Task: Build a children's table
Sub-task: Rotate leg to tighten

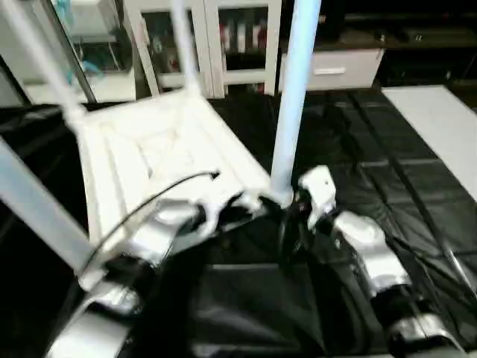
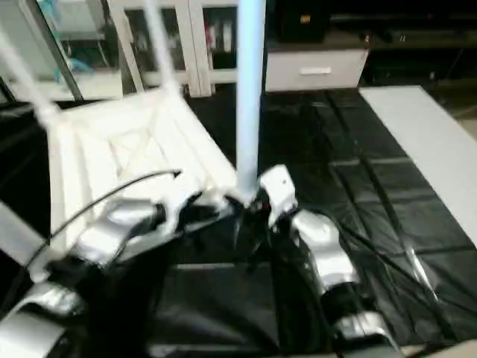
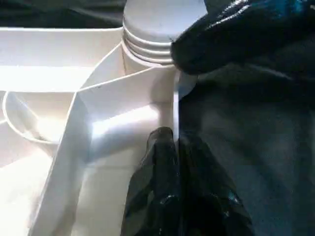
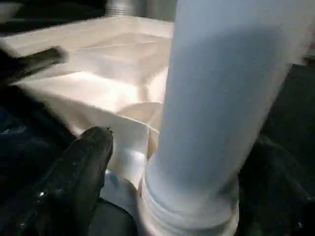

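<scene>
The children's table lies upside down, its white ribbed tabletop (image 1: pixel 156 149) on the black cover. A white leg (image 1: pixel 294 97) stands upright in the near right corner socket, and three other legs (image 1: pixel 37 209) rise from the other corners. My left gripper (image 3: pixel 174 147) is shut on the tabletop's rim just beside that socket. My right gripper (image 1: pixel 287 216) sits at the foot of the upright leg (image 4: pixel 216 98), its fingers (image 4: pixel 83 167) on either side of the tube. They stand open, with a gap showing between finger and tube.
The black-covered work table (image 1: pixel 373 164) stretches to the right and front. A white board (image 1: pixel 440 127) lies at its right edge. White glass-door cabinets (image 1: pixel 223 45) and a white drawer unit (image 1: pixel 335 67) stand behind the table.
</scene>
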